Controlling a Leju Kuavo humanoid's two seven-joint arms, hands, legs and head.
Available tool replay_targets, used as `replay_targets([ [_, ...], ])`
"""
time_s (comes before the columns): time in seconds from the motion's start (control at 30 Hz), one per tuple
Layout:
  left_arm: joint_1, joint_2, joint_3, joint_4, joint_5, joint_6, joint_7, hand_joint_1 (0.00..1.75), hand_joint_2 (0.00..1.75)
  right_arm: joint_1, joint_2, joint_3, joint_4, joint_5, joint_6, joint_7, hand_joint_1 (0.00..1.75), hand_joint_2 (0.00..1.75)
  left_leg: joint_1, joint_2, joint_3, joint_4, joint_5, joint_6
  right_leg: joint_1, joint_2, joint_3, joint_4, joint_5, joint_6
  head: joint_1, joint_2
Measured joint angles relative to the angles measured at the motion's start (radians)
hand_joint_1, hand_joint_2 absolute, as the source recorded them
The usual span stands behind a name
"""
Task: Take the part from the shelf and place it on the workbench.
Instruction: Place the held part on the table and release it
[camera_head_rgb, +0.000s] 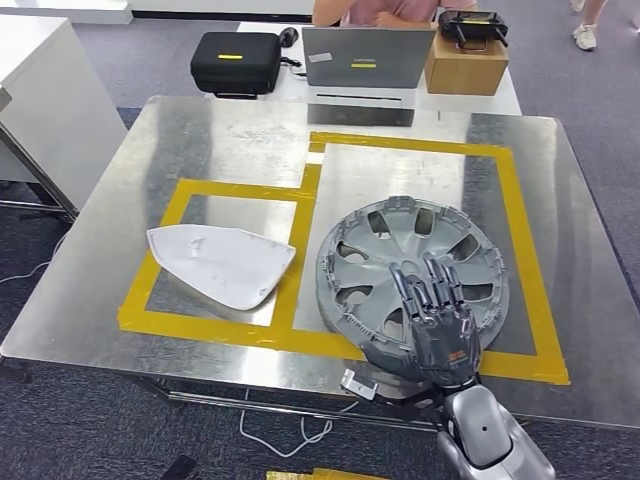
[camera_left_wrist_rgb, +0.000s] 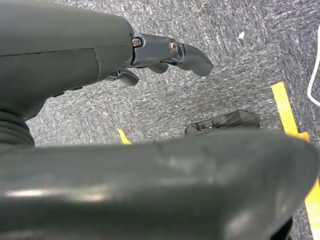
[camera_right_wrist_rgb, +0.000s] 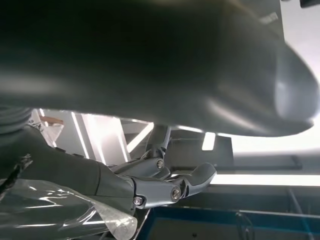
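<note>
The right hand (camera_head_rgb: 441, 325) rises from the near edge of the workbench (camera_head_rgb: 113, 290) at about 5 o'clock in the head view, its silver forearm coming up from below and its dark fingers (camera_head_rgb: 434, 285) pointing away toward 12 o'clock, held straight and slightly apart. The palm lies over the near rim of the grey wheel cover (camera_head_rgb: 411, 265); whether the fingers press on it or hang just above it I cannot tell, and nothing shows a grip around the rim. In the right wrist view the right hand's fingers (camera_right_wrist_rgb: 170, 187) stretch out long, with crinkled clear film (camera_right_wrist_rgb: 56, 210) just beside the wrist.

The wheel cover lies flat on the metal top, inside the larger rectangle of yellow tape (camera_head_rgb: 521, 230), its far half reaching beyond the fingertips toward 12 o'clock. At 9 o'clock from it, in the smaller taped rectangle, lies a white shell-shaped part (camera_head_rgb: 223, 265), well apart from the hand.

The left hand (camera_left_wrist_rgb: 166, 55) appears in the left wrist view above grey carpet, fingers extended and holding nothing.

Beyond the bench, at 12 o'clock, stand a black case (camera_head_rgb: 235, 62), a laptop (camera_head_rgb: 367, 58) and a cardboard box (camera_head_rgb: 466, 65), with a person (camera_head_rgb: 377, 12) seated behind them.
</note>
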Motion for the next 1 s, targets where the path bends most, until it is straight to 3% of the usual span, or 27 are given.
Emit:
replay_targets([
  [0.37, -0.001, -0.003, 0.000, 0.004, -0.003, 0.004, -0.010, 0.00, 0.00, 0.000, 0.000, -0.011, -0.108, 0.000, -0.007, -0.038, 0.00, 0.00, 0.000, 0.000, 0.000, 0.000, 0.000, 0.000, 0.000, 0.000, 0.000, 0.000, 0.000, 0.000, 0.000, 0.000],
  [1.0, 0.000, -0.004, 0.000, 0.011, -0.003, 0.004, -0.012, 0.00, 0.00, 0.003, 0.000, -0.014, -0.117, 0.000, -0.007, -0.045, 0.00, 0.00, -0.001, 0.000, 0.000, 0.001, -0.001, 0.002, -0.001, 0.000, 0.000, -0.001, 0.000, 0.001, 0.000, 0.000],
])
